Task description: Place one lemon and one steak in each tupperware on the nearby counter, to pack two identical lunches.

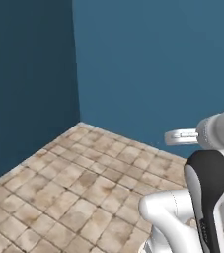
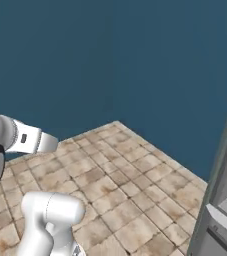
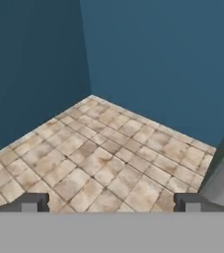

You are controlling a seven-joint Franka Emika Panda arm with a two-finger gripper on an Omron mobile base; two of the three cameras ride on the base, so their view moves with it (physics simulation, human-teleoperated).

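A white robot arm (image 1: 202, 197) stands folded over a tiled kitchen floor (image 1: 84, 188), facing a corner where two dark blue walls (image 1: 148, 64) meet. In the hand view the gripper (image 3: 111, 201) points out across the floor with its two dark fingertips (image 3: 32, 201) set wide apart at 7 and 5 o'clock, nothing between them. The floor's beige-brown tiles run bare from the arm out to the wall corner at 12 o'clock, a pale skirting line marking the edge where tile meets wall. In the right base view a grey cabinet front (image 2: 225, 200) rises along the 4 o'clock edge of the picture, its upright edge closing the open floor on that side; the same grey unit cuts into the hand view at 4 o'clock. In the left base view, tile stretches open toward 9 o'clock. None of the lemons, steaks, tupperware or counter can be located in these views.
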